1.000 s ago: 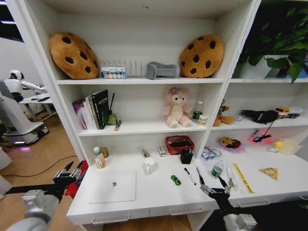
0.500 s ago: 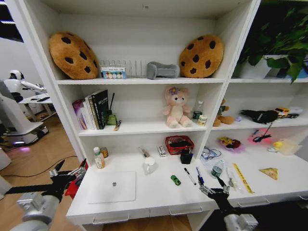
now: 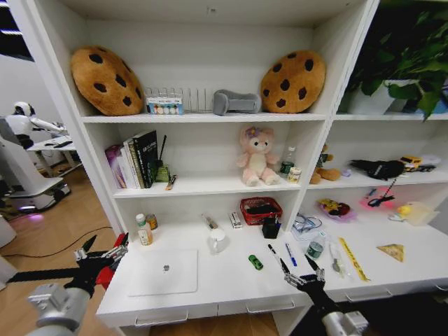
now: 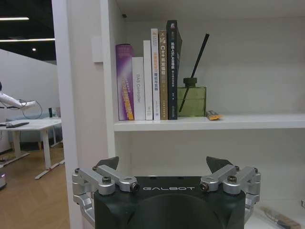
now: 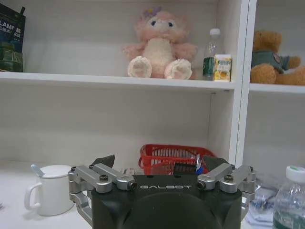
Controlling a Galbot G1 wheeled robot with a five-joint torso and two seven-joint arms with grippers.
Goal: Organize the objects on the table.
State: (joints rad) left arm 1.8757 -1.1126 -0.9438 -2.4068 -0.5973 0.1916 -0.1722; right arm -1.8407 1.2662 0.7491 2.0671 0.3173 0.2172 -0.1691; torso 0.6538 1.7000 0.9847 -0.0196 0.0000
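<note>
Free room vs. obstacles on the table (image 3: 231, 280)

Front strip of desk betw. laptop (image 3: 163, 271) and green item (image 3: 255, 262) is bare, open from above. Back edge crowded: bottles (image 3: 144, 229), white mug (image 3: 217, 240), red basket (image 3: 260, 209), black holder (image 3: 271, 227); shelf board (image 3: 203, 185) overhead limits height there. Right section tight: black pen (image 3: 275, 253), blue pen (image 3: 290, 254), clear plastic bottle, spoon (image 3: 334, 260), yellow ruler (image 3: 354, 258), wedge (image 3: 392, 251) lie near each other. Right gripper (image 3: 302, 273), fingers spread, sits at front edge just before the pens. Left gripper (image 3: 100, 248), fingers apart, is off the desk's left end, beside the upright side panel (image 3: 70, 119).
</note>
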